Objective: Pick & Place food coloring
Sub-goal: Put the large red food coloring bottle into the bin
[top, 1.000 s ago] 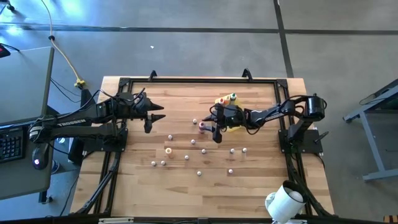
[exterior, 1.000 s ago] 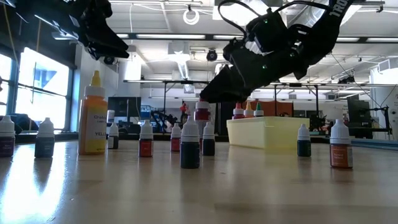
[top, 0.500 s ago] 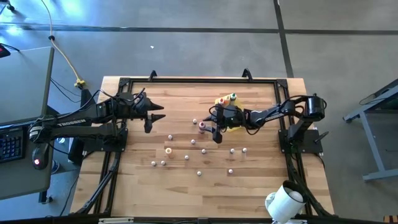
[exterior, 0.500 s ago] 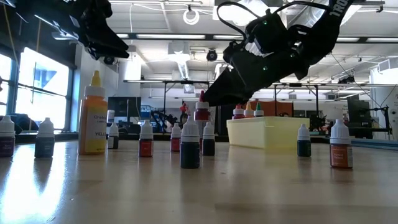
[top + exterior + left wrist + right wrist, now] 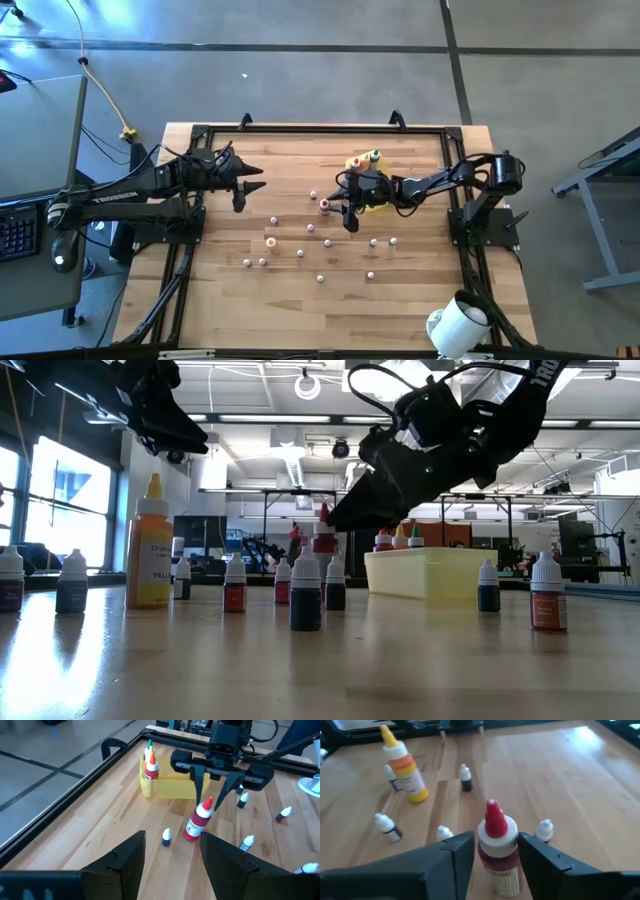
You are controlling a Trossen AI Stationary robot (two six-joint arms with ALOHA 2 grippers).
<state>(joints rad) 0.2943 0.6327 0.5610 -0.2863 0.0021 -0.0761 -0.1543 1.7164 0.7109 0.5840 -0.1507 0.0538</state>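
Observation:
A red-capped bottle (image 5: 496, 851) stands upright on its base on the wooden table (image 5: 420, 290), just left of the yellow tray (image 5: 377, 206). My right gripper (image 5: 340, 205) is open around it, one finger on each side of the cap and neck; I see no touch in the wrist view or the left wrist view (image 5: 198, 822). Several tiny white-capped bottles (image 5: 322, 278) stand scattered on the near half of the table. My left gripper (image 5: 252, 185) hangs open over the table's left part, away from every bottle.
The yellow tray (image 5: 170, 787) holds three upright bottles (image 5: 150, 762) at its far-left corner. A tall orange-and-yellow bottle (image 5: 150, 550) stands toward the near left (image 5: 270, 241). A black frame rail (image 5: 320, 130) runs along the far edge. Bare wood lies along the near edge.
My right gripper has crept a little closer around the red-capped bottle, still open. The bottle has stayed where it was.

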